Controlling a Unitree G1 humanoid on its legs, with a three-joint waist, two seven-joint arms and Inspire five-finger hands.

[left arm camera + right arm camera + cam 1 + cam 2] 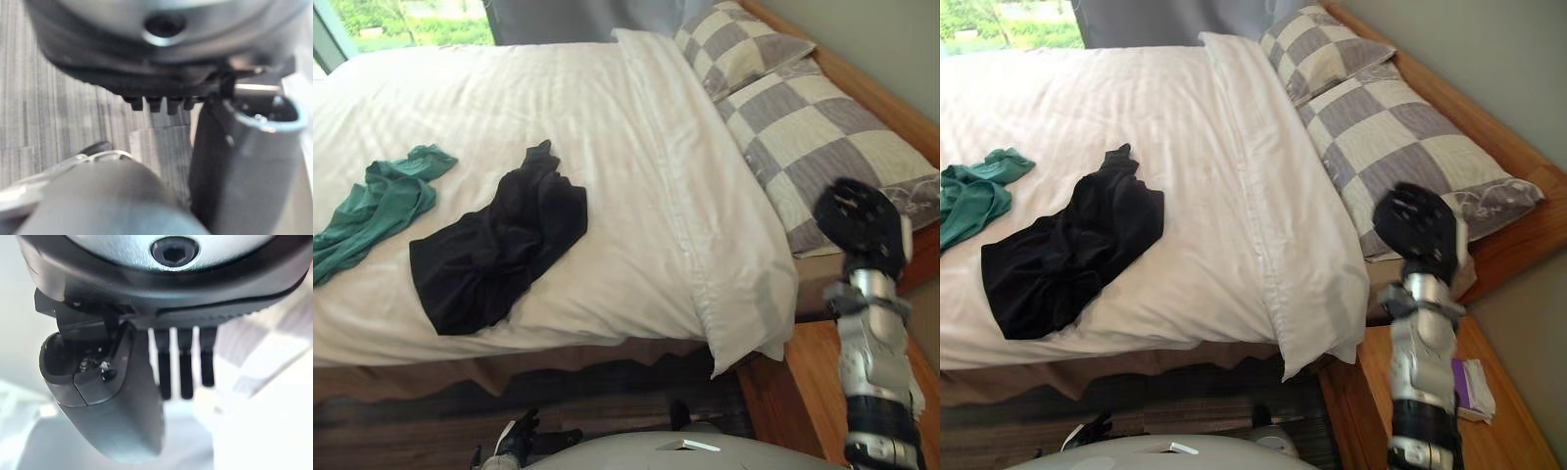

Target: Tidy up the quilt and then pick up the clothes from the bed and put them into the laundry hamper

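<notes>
Quilt (607, 147) lies flat, black garment (499, 245) and green garment (382, 201) on it; right robot hand (862, 227) fingers half curled, empty, by pillow (813, 137); left robot hand (517, 438) unclear.

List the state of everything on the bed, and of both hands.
Quilt, spread flat, near corner hanging off the bed.
Black garment, crumpled on the quilt.
Green garment, crumpled on the quilt.
Checked pillows, lying at the head of the bed.
Right hand, half open, empty, raised beside the pillows.
Left hand, open, empty, low by the floor.
</notes>
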